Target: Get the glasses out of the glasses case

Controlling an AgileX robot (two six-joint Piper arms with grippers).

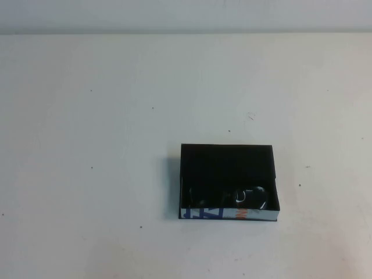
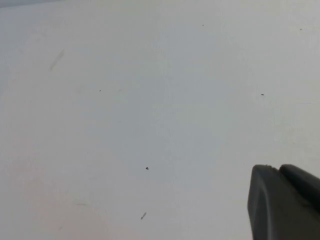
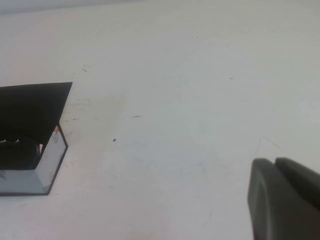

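The glasses case (image 1: 229,214), a shallow black box with a white front edge printed in blue and orange, lies open on the white table right of centre. The black glasses (image 1: 232,197) lie inside it near the front edge. In the right wrist view the case (image 3: 52,160) shows at the edge, with part of the glasses (image 3: 20,150) inside. My right gripper (image 3: 274,161) is shut and empty over bare table, well away from the case. My left gripper (image 2: 277,168) is shut and empty over bare table. Neither arm shows in the high view.
The white table (image 1: 116,145) has a few small dark specks and faint scuffs. Its far edge meets a pale wall at the top of the high view.
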